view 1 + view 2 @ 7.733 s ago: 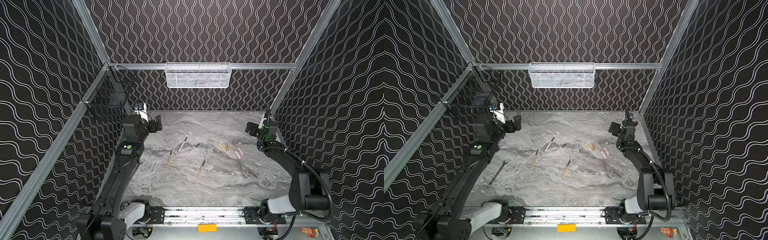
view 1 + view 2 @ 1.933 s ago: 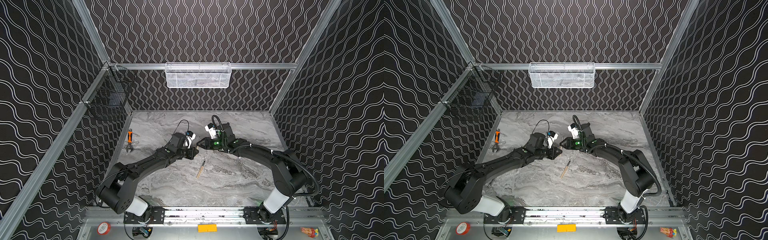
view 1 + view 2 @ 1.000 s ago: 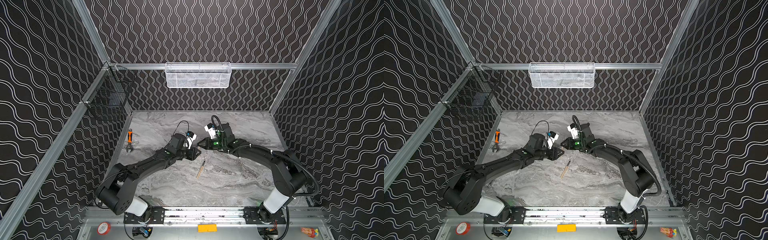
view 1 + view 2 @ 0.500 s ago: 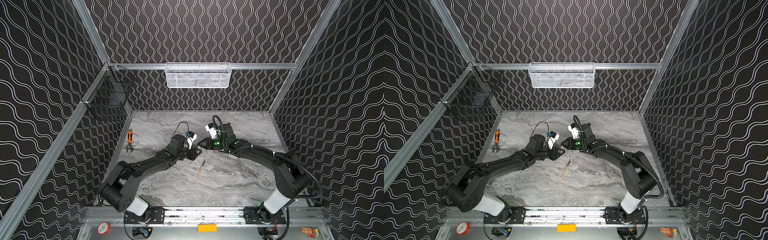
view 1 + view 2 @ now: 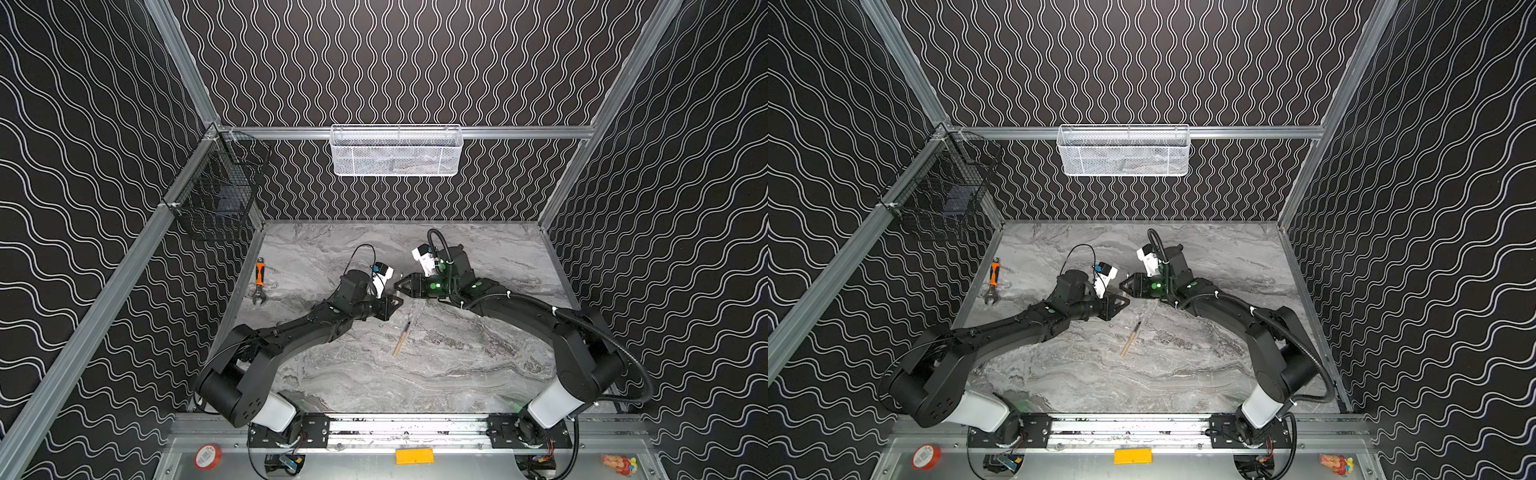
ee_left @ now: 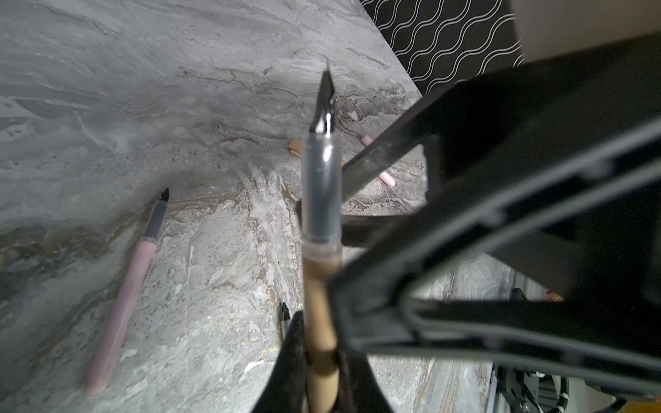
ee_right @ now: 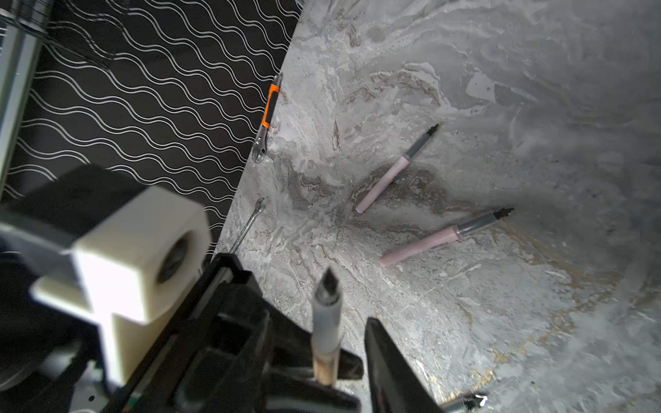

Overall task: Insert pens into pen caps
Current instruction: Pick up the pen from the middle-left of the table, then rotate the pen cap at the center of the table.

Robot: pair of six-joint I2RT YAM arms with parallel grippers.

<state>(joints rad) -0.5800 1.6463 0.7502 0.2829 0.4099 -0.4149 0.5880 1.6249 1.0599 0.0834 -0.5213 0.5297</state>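
Grip on the held tan pen [image 6: 319, 286] belonged to the left gripper [image 6: 320, 352] alone. Its jaws were clamped low on the tan barrel, and the clear collar and dark nib stood out free beyond them. The right gripper [image 5: 400, 286] met it nose to nose above the middle of the marble table [image 5: 457, 374]. Its jaws stood apart. In the right wrist view the one finger [image 7: 386, 361] that showed plainly was clear of the pen, with table visible between, so it held nothing. No cap sat on the nib.

The coming move turned on the line from nib to cap. The pen's long axis ran away from the left gripper, out over the patch of table where the caps lay. There a tan cap [image 6: 295, 146] rested flat, and just past it was a pink cap [image 6: 388, 178], crossed by a right finger. Whether that pink was one cap or two I could not tell. Both top views hid this patch under the right arm. The caps therefore lay to the right, nearer the right gripper than the left. By my judgement the empty right gripper was better placed to fetch the tan cap and bring its mouth along the pen's axis.

Left of the held pen, a pink pen [image 7: 440, 237] and a second pink pen [image 7: 393, 171] lay flat, roughly parallel. A spare tan pen [image 5: 402, 340] lay nearer the front rail.
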